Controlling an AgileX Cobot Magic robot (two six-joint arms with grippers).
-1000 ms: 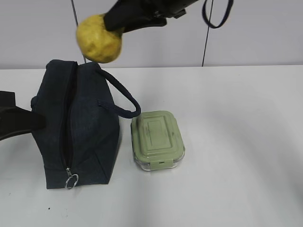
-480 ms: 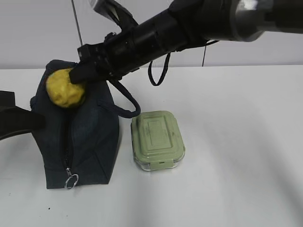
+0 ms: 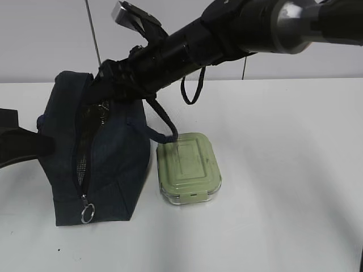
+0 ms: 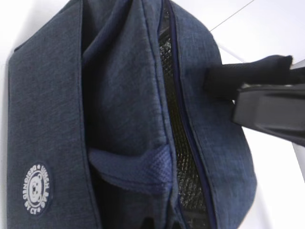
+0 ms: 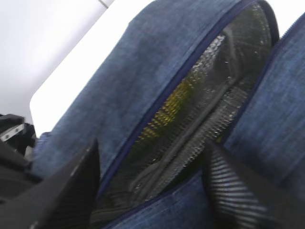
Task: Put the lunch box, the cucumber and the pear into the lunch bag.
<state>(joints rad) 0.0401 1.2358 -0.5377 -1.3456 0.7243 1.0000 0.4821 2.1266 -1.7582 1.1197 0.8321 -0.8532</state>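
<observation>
The right gripper (image 5: 152, 183) hangs at the open zipper mouth of the navy lunch bag (image 3: 113, 164), its two dark fingers (image 5: 71, 186) spread wide and holding nothing. Between and just beyond those fingers, in the right wrist view, a patch of yellow (image 5: 176, 102) shows against the bag's silvery mesh lining; it may be the pear, though too little is visible to be sure. In the exterior view the right arm (image 3: 227, 34) slants down from the upper right to the bag's top, and the gripper's tips are lost against the dark fabric. The lunch box (image 3: 188, 168), its sage-green lid clipped on, sits on the white table (image 3: 283, 170) below and to the right of that gripper, just beside the bag under a looped handle (image 3: 161, 122). The left gripper (image 4: 267, 112) is at the bag's far-left side, jaws closed, apparently pinching a fold of the bag's fabric. A silver ring pull (image 3: 87, 214) hangs at the zipper's near end.
</observation>
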